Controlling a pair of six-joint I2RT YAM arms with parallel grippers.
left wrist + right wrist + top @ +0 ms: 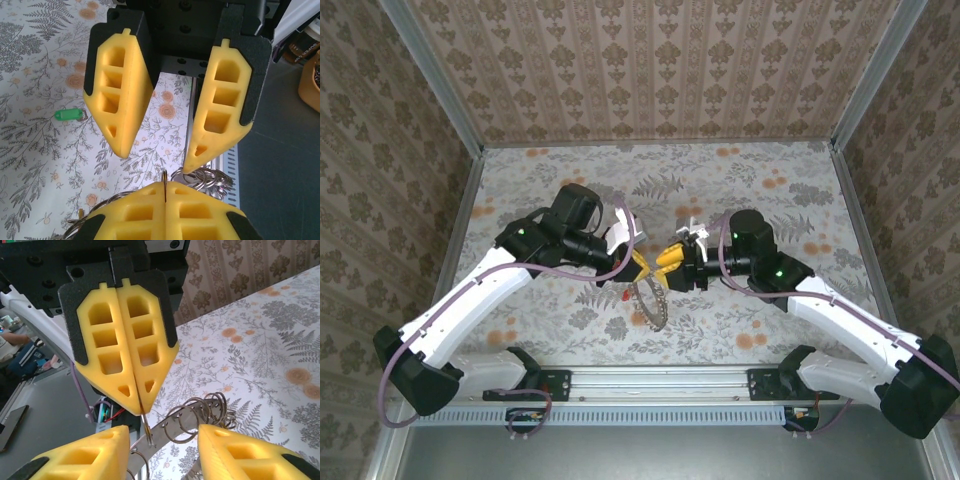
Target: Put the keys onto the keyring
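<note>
Dangling keyring (652, 303), pinched by left pincer (140, 409)

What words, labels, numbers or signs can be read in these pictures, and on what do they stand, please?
None can be read.
Green tag: no writing visible, too small to tell.
Dark label on a container off the table: too blurred to read.
Keyring: holes, no lettering seen.

left end effector (156, 161): fingers pressed together | right end effector (140, 408): fingers apart | tips facing, close
</note>
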